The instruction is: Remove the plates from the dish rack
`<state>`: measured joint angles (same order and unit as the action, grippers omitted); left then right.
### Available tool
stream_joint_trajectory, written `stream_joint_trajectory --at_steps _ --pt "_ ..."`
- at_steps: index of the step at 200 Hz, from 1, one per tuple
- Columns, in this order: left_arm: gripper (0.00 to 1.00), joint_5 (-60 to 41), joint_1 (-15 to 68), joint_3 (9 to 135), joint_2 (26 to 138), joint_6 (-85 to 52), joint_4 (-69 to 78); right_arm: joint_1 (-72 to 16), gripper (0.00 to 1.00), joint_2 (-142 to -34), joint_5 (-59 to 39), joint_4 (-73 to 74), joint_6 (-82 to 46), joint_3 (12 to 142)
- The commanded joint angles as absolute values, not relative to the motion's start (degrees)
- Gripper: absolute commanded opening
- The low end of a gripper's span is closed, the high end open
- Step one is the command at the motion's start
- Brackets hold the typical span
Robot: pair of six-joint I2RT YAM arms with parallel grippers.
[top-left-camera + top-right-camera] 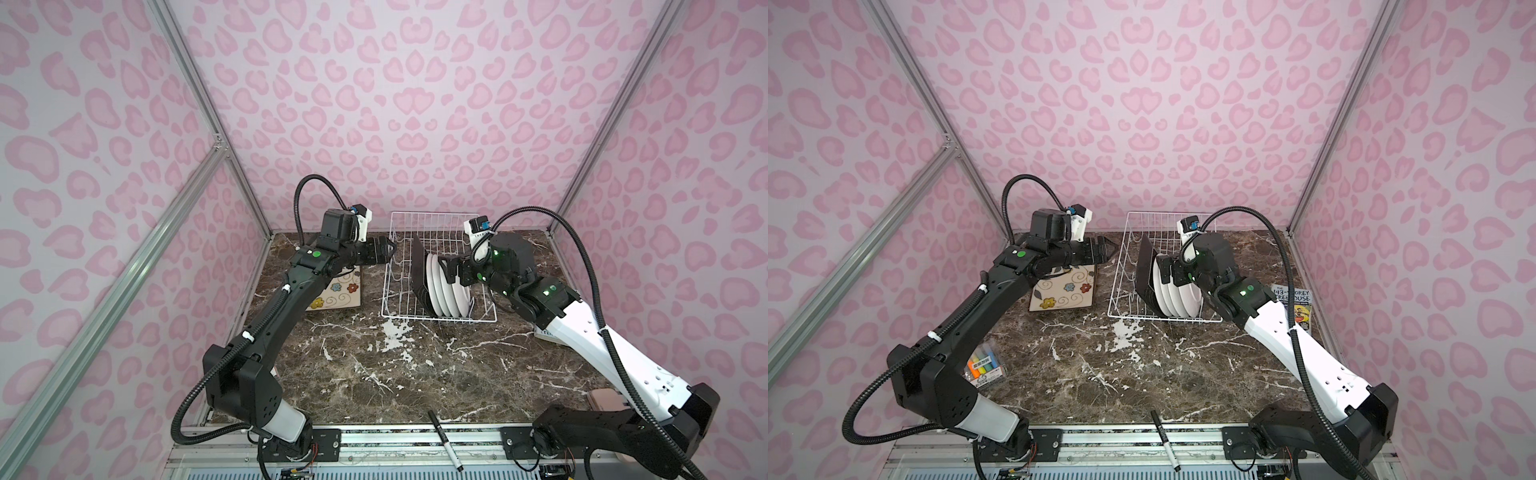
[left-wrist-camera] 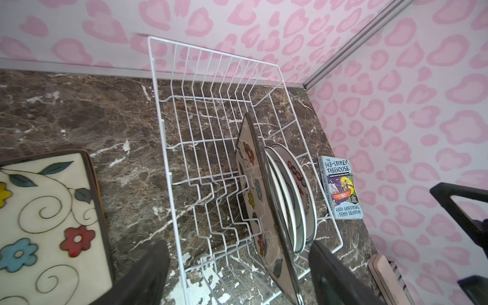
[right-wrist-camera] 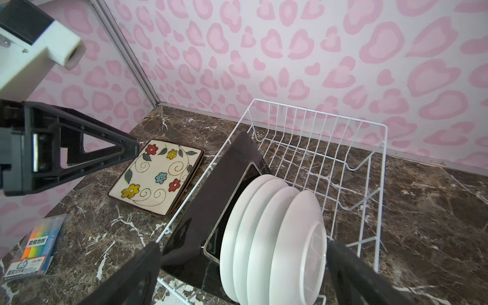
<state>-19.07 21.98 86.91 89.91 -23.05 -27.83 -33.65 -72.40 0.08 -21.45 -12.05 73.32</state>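
Bench [image 1: 374, 374] of dark brown marble with white veining is forming the floor of a booth. Walls [image 1: 415, 104] in a pink spotted print are closing it in on three sides. Aluminium struts [image 1: 216, 143] are running up the corners.

Dish rack [image 1: 438, 321], one, white wire. It is sitting toward the back of the bench, right of centre in both top views. Its long axis is running from the near side toward the back wall.

Plates, six counted:
- Flat square plate [image 1: 1065, 291], one. It is lying on the bench with its floral face up, near the rack's left side and apart from it.
- Standing square plate [image 3: 211, 200], one. It is standing on edge in the left-middle part of the rack, floral face turning toward the left arm, dark back toward the round ones.
- Round white plates [image 3: 277, 237], four. They are standing on edge in a row just right of the standing square plate, backs facing the right arm, edges running along the rack's long axis.

Left gripper [image 1: 390, 249] is hovering by the rack's left rim, above the far end of the flat square plate. Its fingers [image 2: 148, 277] are spreading wide and carrying nothing.

Right gripper [image 1: 445, 268] is hanging at the upper edges of the round white plates. Its fingers [image 3: 356, 277] are spreading wide to either side of the row. Whether they are touching cannot be told.

Sundries on the bench, one each:
- Book [image 1: 1292, 305], lying right of the rack.
- Marker pack [image 1: 986, 365], lying near the left arm.
- Pen [image 1: 446, 441], lying across the front rail.
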Motion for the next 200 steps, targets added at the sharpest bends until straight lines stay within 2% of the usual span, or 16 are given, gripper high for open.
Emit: stream_joint_trajectory --at_steps 1,69,112,169,200 --pt "0.77 -19.8 22.9 88.1 92.2 -25.7 -28.5 -32.8 0.99 -71.6 -0.5 -22.0 -12.7 72.0" --pt "0.67 -21.8 27.3 93.0 100.6 -27.5 -29.9 -30.7 0.99 -69.9 -0.2 -22.3 -12.6 70.0" --pt "0.52 -21.1 28.1 95.5 104.8 -27.0 -32.0 -30.1 0.99 -68.8 0.1 -22.1 -13.1 68.6" --pt "0.48 -20.0 28.4 96.1 107.3 -26.9 -33.9 -29.8 0.99 -68.7 0.1 -21.9 -13.2 68.2" --pt "0.40 -20.8 28.5 96.1 108.3 -27.5 -33.6 -29.8 0.99 -68.9 0.0 -21.7 -13.3 68.2"
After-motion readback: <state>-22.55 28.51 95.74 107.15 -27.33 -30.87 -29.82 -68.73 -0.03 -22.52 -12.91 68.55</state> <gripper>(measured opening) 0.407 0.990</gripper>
